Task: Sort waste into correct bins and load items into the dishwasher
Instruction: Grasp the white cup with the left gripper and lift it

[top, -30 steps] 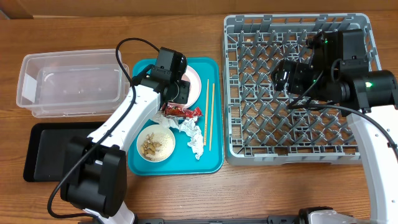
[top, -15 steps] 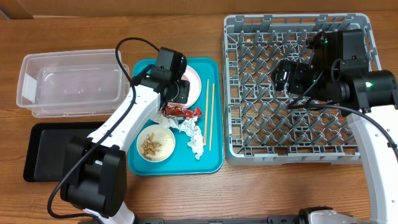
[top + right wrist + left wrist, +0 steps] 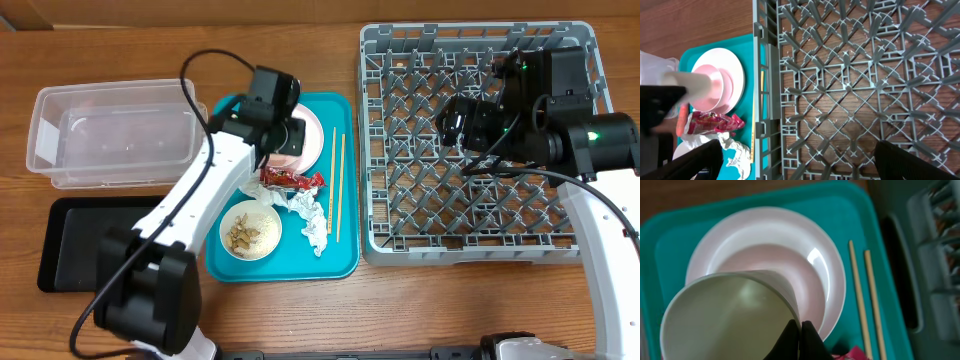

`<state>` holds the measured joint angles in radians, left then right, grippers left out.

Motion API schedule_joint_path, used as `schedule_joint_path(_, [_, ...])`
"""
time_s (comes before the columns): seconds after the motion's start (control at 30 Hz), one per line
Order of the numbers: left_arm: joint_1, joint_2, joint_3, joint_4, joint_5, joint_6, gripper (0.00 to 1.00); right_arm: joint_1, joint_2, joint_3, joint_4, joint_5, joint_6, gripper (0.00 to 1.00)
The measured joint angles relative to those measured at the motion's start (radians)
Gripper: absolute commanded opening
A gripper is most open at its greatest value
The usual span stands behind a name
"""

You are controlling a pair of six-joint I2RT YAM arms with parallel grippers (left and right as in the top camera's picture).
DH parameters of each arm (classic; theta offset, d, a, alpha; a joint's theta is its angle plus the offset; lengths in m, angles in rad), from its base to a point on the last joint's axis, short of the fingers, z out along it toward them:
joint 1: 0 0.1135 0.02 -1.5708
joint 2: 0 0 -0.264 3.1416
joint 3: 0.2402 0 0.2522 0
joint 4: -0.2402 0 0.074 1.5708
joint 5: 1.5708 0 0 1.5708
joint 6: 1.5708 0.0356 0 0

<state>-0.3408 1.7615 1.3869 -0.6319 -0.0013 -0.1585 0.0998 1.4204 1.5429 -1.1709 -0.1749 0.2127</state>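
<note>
My left tool (image 3: 801, 337) is pinched fully together on the rim of the small white cup (image 3: 730, 315), one finger inside the wall and one outside. The cup hangs tilted above the pale pink plate (image 3: 790, 235), which sits toward 1 o'clock on the teal tray (image 3: 670, 235). Chopsticks (image 3: 860, 295) lie at the plate's 3 o'clock. A red wrapper (image 3: 290, 180), tissues (image 3: 315, 225) and a bowl of nut scraps (image 3: 226, 235) lie toward its 6 o'clock. My right tool (image 3: 797, 147) hovers spread wide and empty over the grey dish rack (image 3: 430, 200), at the tray's 3 o'clock. I judge the step in hand is loading the cup. The next move calls for carrying it toward 3 o'clock, clearing the rack wall, and setting it mouth down between pegs.
</note>
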Motion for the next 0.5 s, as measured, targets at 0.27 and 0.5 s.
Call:
schedule_joint_path(0.27, [0.000, -0.186, 0.124, -0.057, 0.027, 0.000, 0.04, 0.000, 0.000, 0.000, -0.008, 0.000, 0.000, 1.00])
schedule_joint_path(0.5, [0.076, -0.259, 0.146, -0.074, 0.401, 0.000, 0.04, 0.000, 0.000, 0.000, -0.019, -0.053, -0.068, 1.00])
